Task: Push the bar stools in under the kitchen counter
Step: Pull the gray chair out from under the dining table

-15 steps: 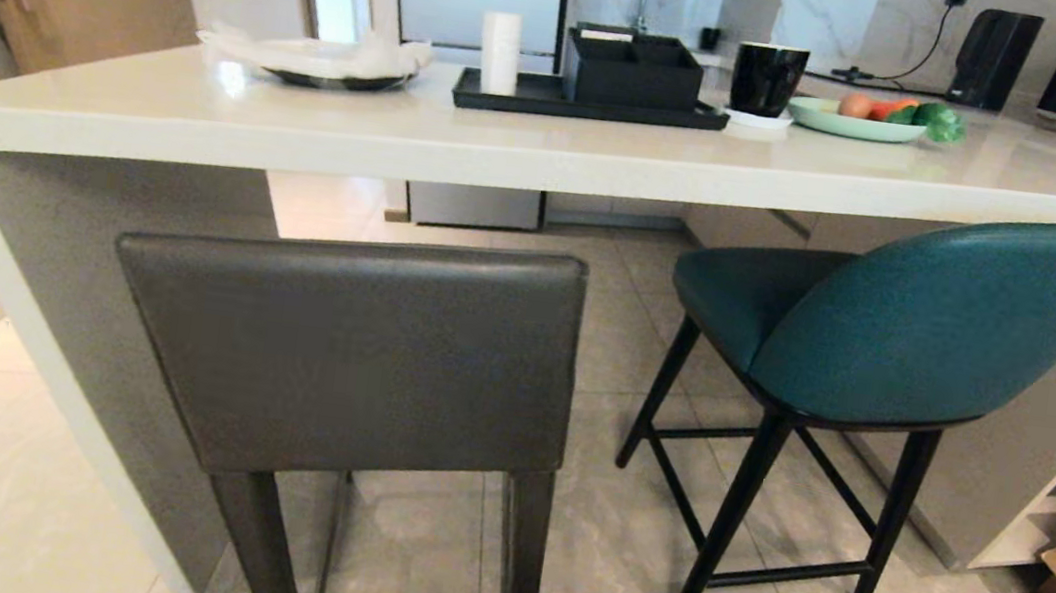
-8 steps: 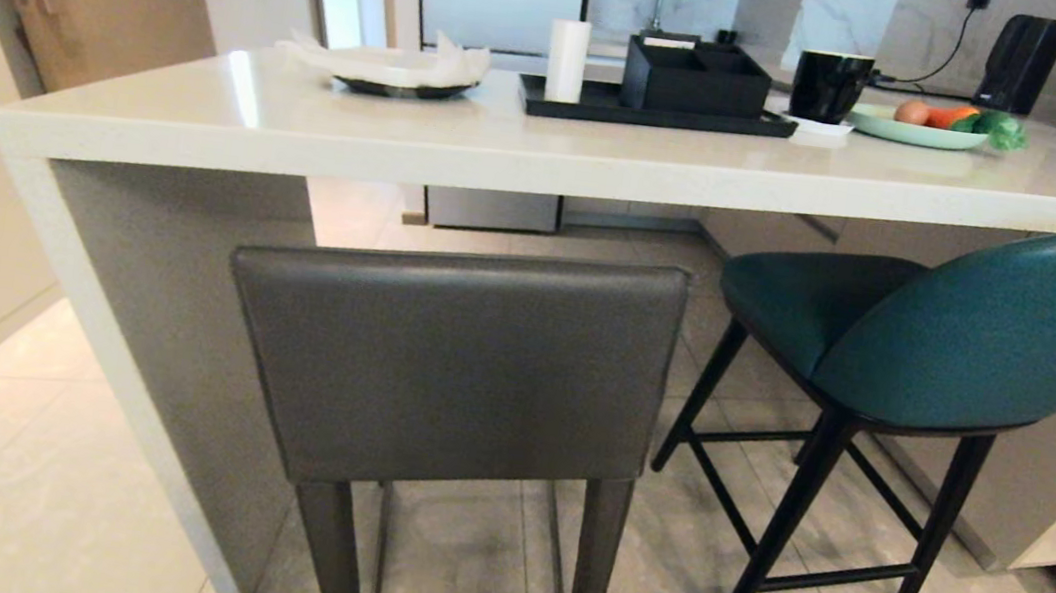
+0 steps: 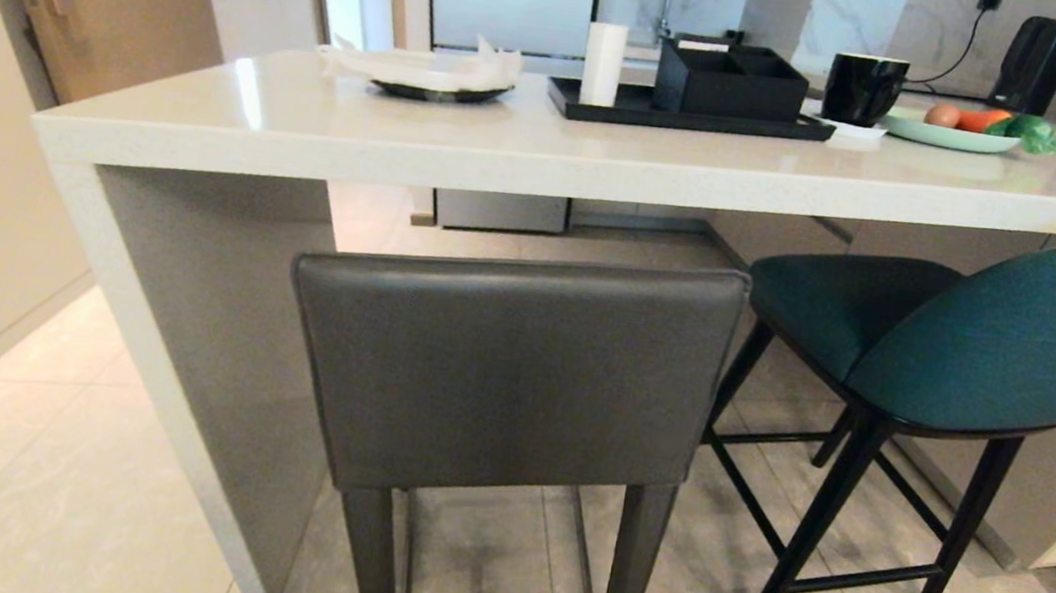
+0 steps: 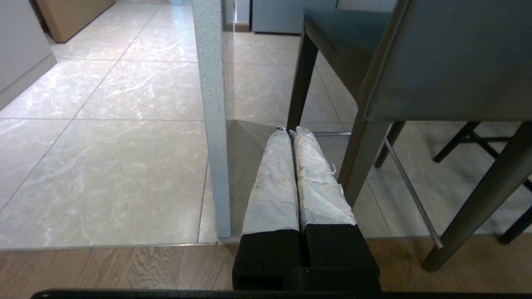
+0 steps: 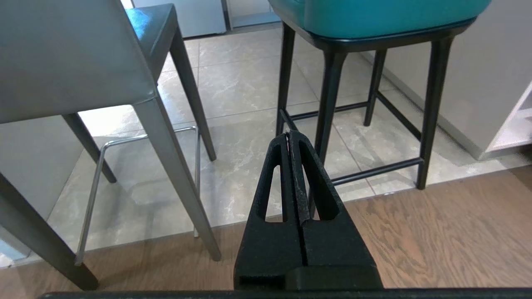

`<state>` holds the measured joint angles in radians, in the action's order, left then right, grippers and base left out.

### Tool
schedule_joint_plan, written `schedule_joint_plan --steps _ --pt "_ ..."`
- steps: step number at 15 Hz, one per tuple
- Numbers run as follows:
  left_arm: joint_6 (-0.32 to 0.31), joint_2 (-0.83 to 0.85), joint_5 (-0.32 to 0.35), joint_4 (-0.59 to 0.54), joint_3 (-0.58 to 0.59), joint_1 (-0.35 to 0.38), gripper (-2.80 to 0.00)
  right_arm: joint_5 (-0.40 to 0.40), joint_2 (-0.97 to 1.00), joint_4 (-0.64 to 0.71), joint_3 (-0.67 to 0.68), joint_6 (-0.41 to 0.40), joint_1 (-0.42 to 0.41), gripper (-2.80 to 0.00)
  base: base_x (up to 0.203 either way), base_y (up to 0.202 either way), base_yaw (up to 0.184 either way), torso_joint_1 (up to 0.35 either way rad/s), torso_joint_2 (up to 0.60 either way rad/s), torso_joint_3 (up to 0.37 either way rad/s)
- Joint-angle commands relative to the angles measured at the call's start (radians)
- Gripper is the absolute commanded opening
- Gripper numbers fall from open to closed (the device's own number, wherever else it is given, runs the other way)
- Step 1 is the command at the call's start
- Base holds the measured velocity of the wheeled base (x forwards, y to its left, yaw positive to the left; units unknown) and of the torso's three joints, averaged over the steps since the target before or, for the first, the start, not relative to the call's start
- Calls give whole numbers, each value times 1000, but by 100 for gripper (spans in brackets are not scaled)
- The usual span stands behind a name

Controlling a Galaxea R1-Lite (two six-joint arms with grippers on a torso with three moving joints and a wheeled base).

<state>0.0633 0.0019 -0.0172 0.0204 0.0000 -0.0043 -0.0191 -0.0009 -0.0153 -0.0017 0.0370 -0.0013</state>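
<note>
Stools first, from the head view: your grey stool [image 3: 508, 375] stands nearest, back still outside the kitchen counter [image 3: 546, 153]; the teal stool [image 3: 966, 340] sits angled, half under. The whole scene has slid rightward since a second ago, so the camera moved. You're lining up; next, press the grey back. Left wrist: left gripper [image 4: 289, 131] pressed together, empty. Right wrist: right gripper [image 5: 289, 135] likewise, between both stools.

The head camera looks forward and down over the kitchen counter [image 3: 526, 150], close behind the grey stool [image 3: 513, 375]. Both wrist cameras sit low, facing forward past the stool legs. All three share the grey stool.
</note>
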Motion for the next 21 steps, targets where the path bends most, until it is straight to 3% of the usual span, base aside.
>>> schedule_joint_plan --steps 1,3,6,10,13,17,19,21 --pt "-1 1 -1 1 -6 0 -280 -1 -1 2 -2 -1 -2 -280 0 0 0 0 0 0" --pt "16 54 -2 -7 -117 0 -280 0 46 22 -97 4 -1 -280 0 0 0 0 0 0" --pt "63 319 4 39 -252 -6 -280 11 277 8 -235 34 6 -280 0 0 0 0 0 0" --pt "81 663 11 250 -282 -44 -280 16 634 -245 -276 45 15 -280 0 0 0 0 0 0" --pt "90 960 13 506 -247 -63 -280 20 950 -501 -283 49 18 -280 0 0 0 0 0 0" --pt "96 1389 16 971 -202 -75 -280 62 1274 -877 -272 53 34 -280 0 0 0 0 0 0" --pt "98 1565 33 1185 -189 -84 -280 133 1347 -943 -277 58 59 -280 0 0 0 0 0 0" --pt "96 1689 90 1348 -185 -88 -280 177 1391 -953 -297 56 68 -280 0 0 0 0 0 0"
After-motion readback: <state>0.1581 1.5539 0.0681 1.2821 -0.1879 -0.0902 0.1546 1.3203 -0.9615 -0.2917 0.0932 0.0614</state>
